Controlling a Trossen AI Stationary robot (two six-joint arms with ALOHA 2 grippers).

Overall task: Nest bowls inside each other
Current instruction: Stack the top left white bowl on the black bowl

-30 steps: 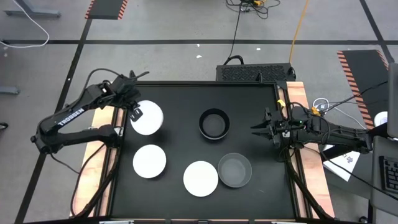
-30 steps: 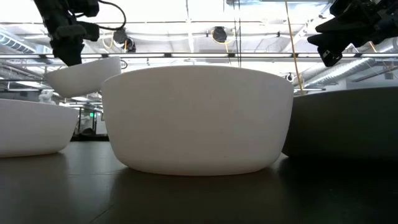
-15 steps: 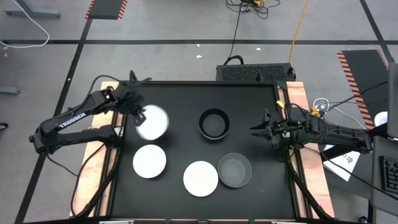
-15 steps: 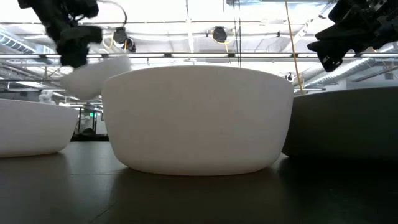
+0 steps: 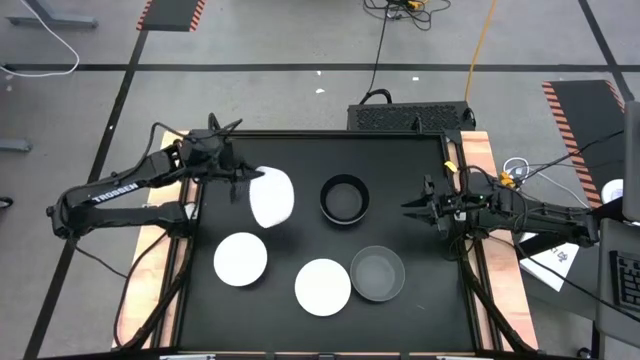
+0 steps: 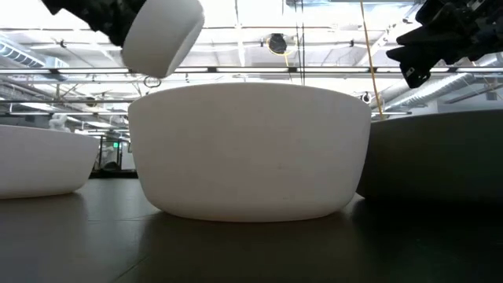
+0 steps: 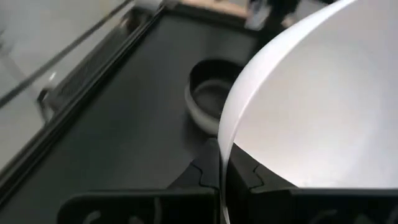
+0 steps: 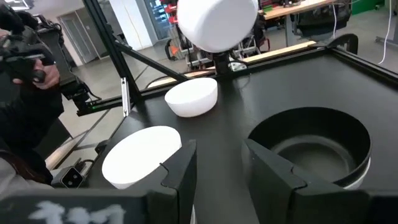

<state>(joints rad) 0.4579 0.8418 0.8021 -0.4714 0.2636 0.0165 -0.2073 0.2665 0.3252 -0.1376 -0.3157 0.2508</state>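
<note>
My left gripper [image 5: 240, 185] is shut on a white bowl [image 5: 271, 197] and holds it in the air over the table's left half, left of the black bowl [image 5: 344, 198]. That held bowl [image 6: 161, 35] also shows in the right wrist view [image 8: 217, 22]. Two more white bowls [image 5: 241, 259] [image 5: 323, 286] and a grey bowl [image 5: 378, 273] rest on their bases near the front edge. My right gripper [image 5: 408, 207] waits open at the table's right edge, level and pointing at the black bowl [image 8: 311, 146], with nothing between its fingers. My left gripper pinches the white bowl's rim [image 7: 222, 163], one finger inside the bowl and one outside. The fingers come from the table's left side, slanting a little downward. The bowl is lifted clear of the table and tipped steeply onto its edge.
A black mat [image 5: 300, 165] covers the table, with wooden strips and rails along its left and right edges. A black box [image 5: 410, 117] sits behind the far edge. A person with a hand on a black control handle is at the table's front side. Bare mat lies between the held bowl and the front bowls.
My left gripper has carried the white bowl toward the table's right, closer to the black bowl. Its wrist has turned upward, and the bowl has tipped from nearly level to standing on edge. It has stayed shut on the bowl throughout.
</note>
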